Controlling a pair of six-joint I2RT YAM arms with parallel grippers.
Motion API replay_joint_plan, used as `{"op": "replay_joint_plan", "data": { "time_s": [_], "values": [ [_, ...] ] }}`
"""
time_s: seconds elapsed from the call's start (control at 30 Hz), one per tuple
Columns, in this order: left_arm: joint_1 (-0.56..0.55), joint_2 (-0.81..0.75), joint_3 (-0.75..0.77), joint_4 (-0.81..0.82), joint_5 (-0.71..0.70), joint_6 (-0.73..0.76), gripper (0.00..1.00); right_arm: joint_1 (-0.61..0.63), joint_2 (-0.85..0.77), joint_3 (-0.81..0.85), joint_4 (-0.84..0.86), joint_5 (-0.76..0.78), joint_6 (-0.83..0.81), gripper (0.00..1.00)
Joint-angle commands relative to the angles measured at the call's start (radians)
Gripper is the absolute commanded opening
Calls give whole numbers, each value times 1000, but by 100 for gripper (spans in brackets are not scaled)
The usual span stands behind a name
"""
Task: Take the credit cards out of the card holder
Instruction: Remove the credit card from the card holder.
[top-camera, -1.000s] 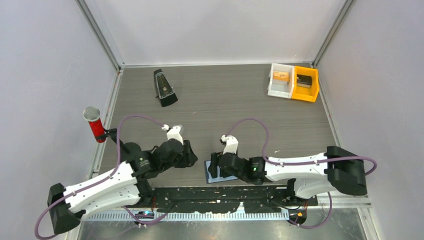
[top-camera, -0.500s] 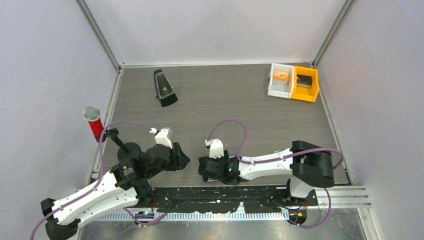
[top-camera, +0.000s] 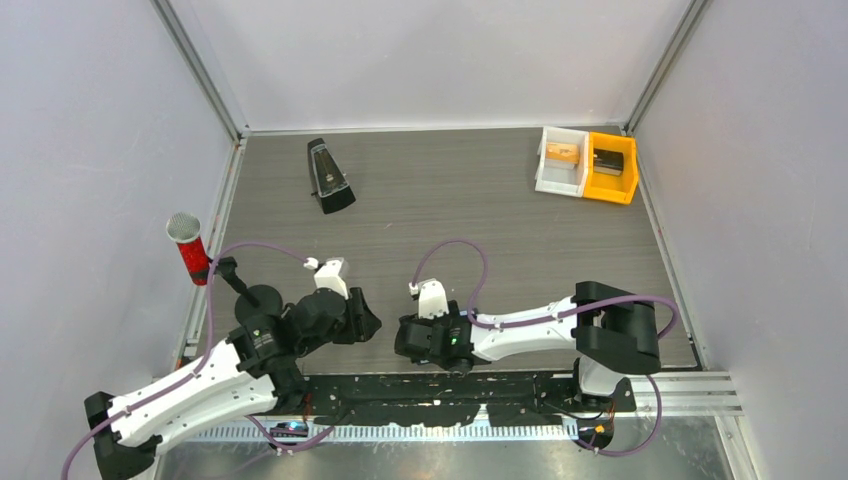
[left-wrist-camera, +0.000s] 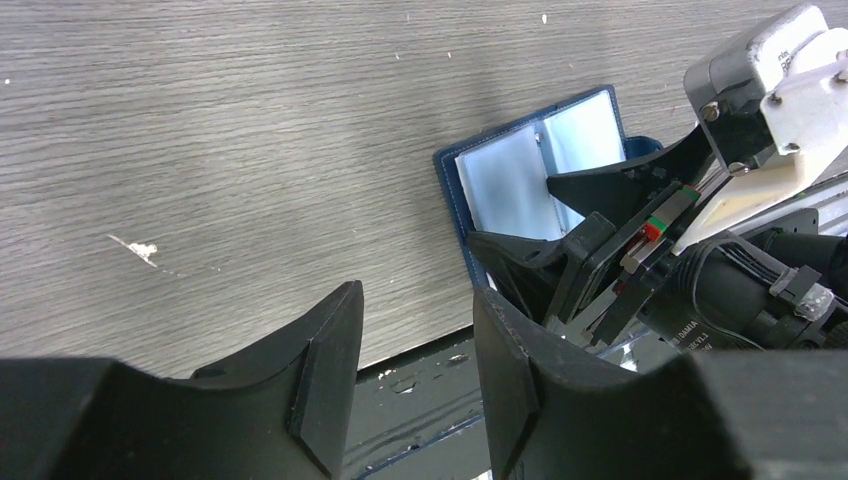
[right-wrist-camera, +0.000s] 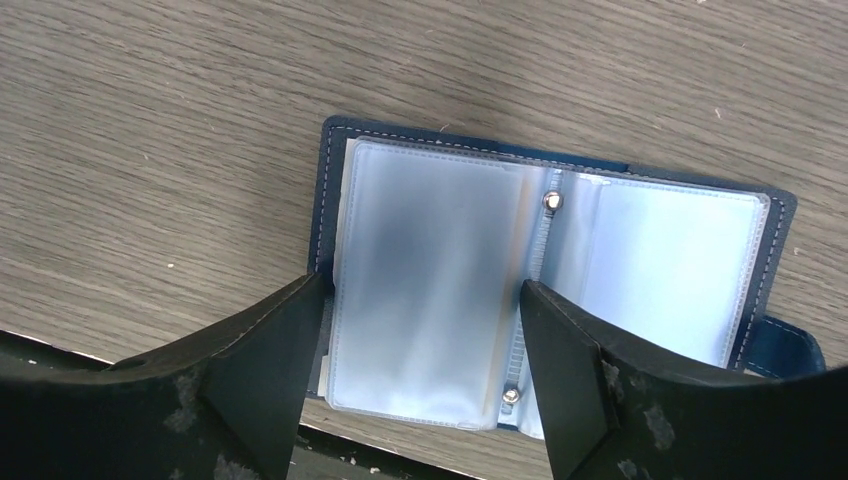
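Observation:
The card holder (right-wrist-camera: 440, 250) lies open and flat at the table's near edge, navy outside with milky pale-blue sleeves and a snap tab (right-wrist-camera: 790, 345) on its right. My right gripper (right-wrist-camera: 420, 340) hovers over it, open, its two fingers standing either side of the left half. In the top view the right gripper (top-camera: 415, 340) covers the holder. My left gripper (left-wrist-camera: 415, 360) is open and empty just left of the holder (left-wrist-camera: 510, 185), over the table edge; from above it (top-camera: 357, 320) sits beside the right one. No credit cards can be told apart inside the sleeves.
A black metronome (top-camera: 328, 176) stands at the back left. A red microphone-like object (top-camera: 190, 250) stands at the left edge. A white bin (top-camera: 560, 160) and a yellow bin (top-camera: 612, 165) sit at the back right. A black rail (top-camera: 440, 390) runs along the near edge.
The left gripper shifted slightly left and toward the near edge. The right one lowered over the card holder, covering it in the top view, and opened a little wider. Little changed in the last half second.

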Motion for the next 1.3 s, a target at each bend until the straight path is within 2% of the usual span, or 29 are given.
{"op": "replay_joint_plan", "data": {
  "time_s": [0.0,0.57,0.93,1.27],
  "values": [
    [3,5,7,25,0,-2,47,5,-2,12,-1,40,4,77],
    [3,133,-3,132,54,7,47,-34,-185,-209,298,-51,-27,63],
    [6,373,21,296,136,30,47,-56,-274,-303,439,-138,-31,61],
    [67,475,8,462,219,7,46,-75,-325,-384,538,-176,-27,58]
  ]
}}
